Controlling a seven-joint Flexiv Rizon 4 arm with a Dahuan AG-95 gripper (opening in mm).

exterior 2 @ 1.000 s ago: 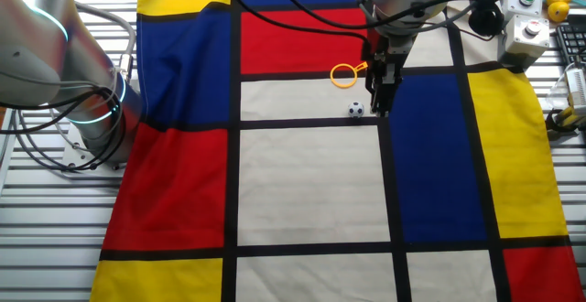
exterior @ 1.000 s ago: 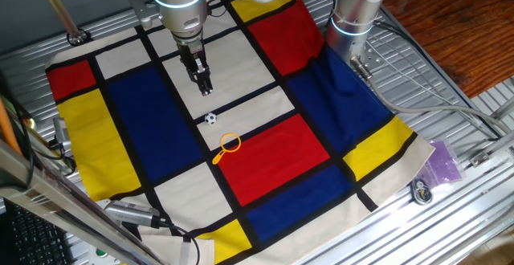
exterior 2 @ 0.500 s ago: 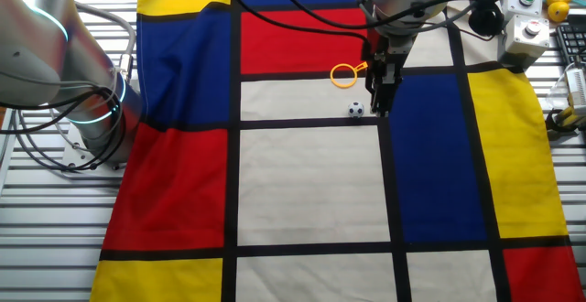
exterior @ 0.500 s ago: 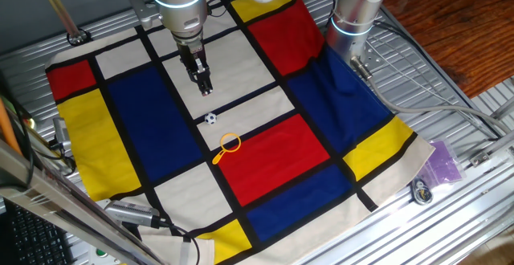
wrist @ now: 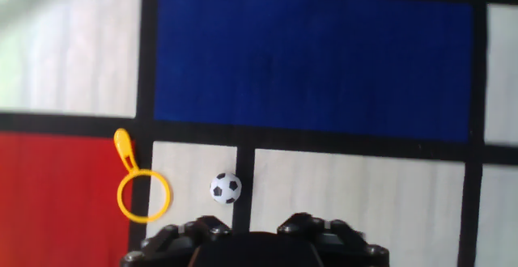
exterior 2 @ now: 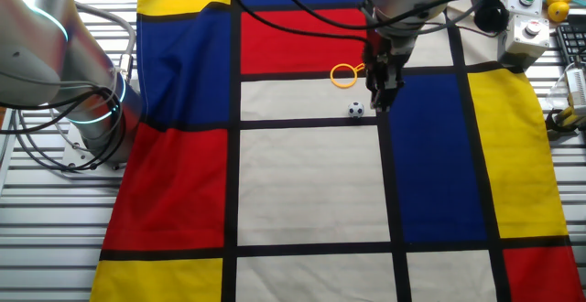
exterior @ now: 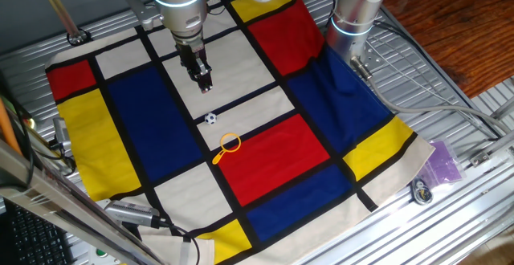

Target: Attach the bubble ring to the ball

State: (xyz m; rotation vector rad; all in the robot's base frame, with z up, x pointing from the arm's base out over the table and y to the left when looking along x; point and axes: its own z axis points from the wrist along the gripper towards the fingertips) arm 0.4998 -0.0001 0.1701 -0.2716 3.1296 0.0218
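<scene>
Cloth (exterior: 273, 148) of coloured blocks covers slatted metal table (exterior: 474, 209); pincer (exterior: 206, 83) narrow, holding nothing.

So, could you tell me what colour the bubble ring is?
Orange-yellow; the bubble ring shows best in the hand view.

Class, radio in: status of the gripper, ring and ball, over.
Gripper above the cloth, empty, jaws unclear. Bubble ring and ball lie apart on the cloth. Nothing in the way.

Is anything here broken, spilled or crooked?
Nothing stands out. The bubble ring lies flat and whole on the checked cloth, with the ball beside it, not touching. The claw hangs above the cloth, holding nothing.
</scene>
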